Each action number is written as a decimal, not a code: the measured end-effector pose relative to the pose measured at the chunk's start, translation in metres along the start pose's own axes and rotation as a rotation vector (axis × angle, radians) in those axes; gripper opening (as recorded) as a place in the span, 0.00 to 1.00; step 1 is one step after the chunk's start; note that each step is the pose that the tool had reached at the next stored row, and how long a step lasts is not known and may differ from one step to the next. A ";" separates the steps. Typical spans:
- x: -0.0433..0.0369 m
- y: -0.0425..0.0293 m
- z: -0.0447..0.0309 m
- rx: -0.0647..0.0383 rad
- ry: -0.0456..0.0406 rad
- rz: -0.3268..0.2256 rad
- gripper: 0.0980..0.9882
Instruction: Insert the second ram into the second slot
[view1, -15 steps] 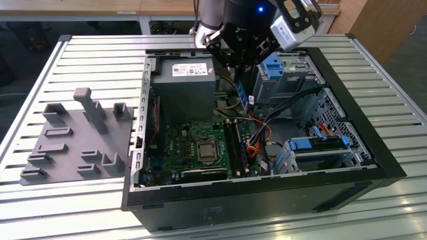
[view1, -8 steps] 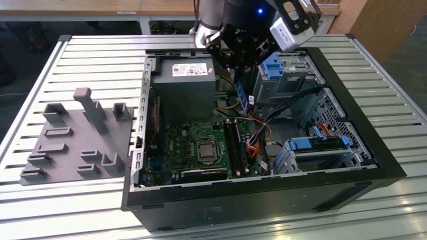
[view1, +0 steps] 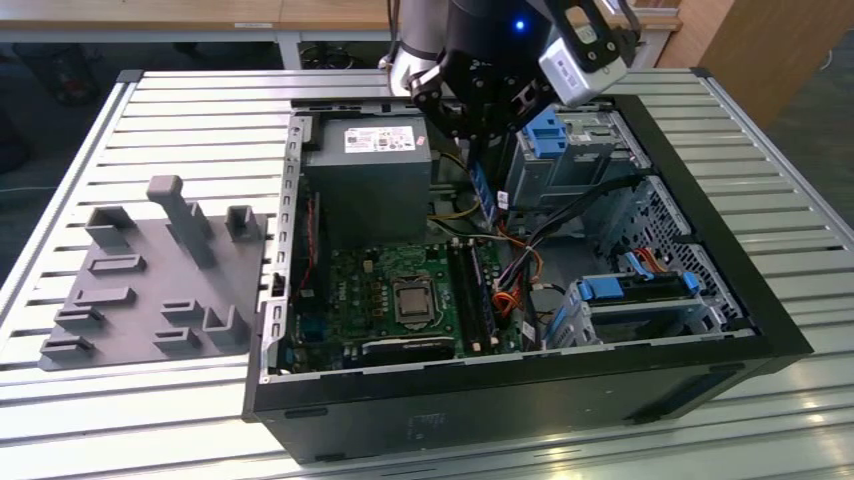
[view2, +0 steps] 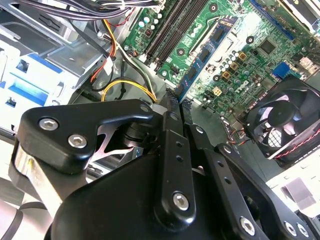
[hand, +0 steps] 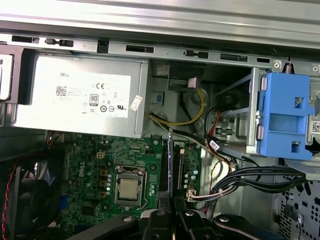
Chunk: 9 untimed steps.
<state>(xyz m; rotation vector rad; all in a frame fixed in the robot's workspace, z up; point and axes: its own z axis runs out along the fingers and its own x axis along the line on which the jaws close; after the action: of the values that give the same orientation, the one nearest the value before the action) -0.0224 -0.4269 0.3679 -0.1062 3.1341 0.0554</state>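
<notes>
My gripper (view1: 478, 132) hangs over the open computer case (view1: 694, 300), shut on the second ram (view1: 483, 190). The ram is a thin dark-blue stick that points down from the fingers. It hangs a little above the motherboard (view1: 360, 290), clear of the long dark memory slots (view1: 470, 290). In the first wrist view the ram (hand: 170, 150) shows edge-on, rising from the gripper (hand: 172, 214) and lined up over the slots (hand: 164, 170). The second wrist view shows the ram's (view2: 202, 55) chip side reaching out from the gripper (view2: 175, 107), beside the slots (view2: 170, 30).
A grey power supply (view1: 367, 170) lies beside the gripper, and blue drive-bay clips (view1: 547, 135) on the other side. Coloured cables (view1: 514, 270) run next to the slots. The processor socket (view1: 411, 297) sits on the board and a fan (view2: 285, 120) beside it. A grey fixture plate (view1: 154, 280) lies outside the case.
</notes>
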 end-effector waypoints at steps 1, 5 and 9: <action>0.0000 0.0000 0.0002 0.000 0.0000 0.000 0.04; 0.0000 0.0000 0.0010 0.000 -0.0001 0.000 0.04; 0.0000 -0.0001 0.0022 0.000 0.0000 0.000 0.04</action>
<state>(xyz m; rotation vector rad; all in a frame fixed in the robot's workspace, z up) -0.0224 -0.4269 0.3656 -0.1063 3.1341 0.0553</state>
